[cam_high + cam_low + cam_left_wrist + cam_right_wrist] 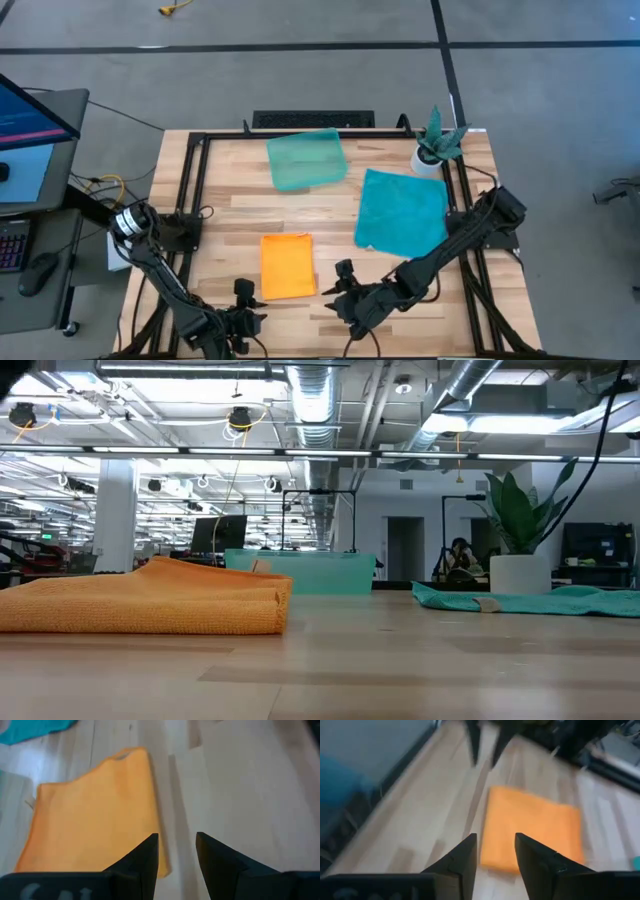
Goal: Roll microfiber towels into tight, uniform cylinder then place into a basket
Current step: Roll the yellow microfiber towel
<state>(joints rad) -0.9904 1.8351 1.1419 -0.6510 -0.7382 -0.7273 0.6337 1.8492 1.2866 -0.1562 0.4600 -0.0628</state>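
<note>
Orange folded microfiber towel (pixel 288 266) lies flat at the wooden counter's (pixel 230 215) near edge: soft, light, floppy. Pinch a corner or short edge. Left gripper (pixel 177 851) and right gripper (pixel 496 851) flank it, jaws narrowly parted, empty.

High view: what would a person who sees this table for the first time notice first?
Most striking is the bright orange towel, folded and lying flat near the table's front edge, between the left hand and the right hand. Next is the teal towel, spread flat to the right. The pale-green basket sits behind, with no towel in it.
</note>
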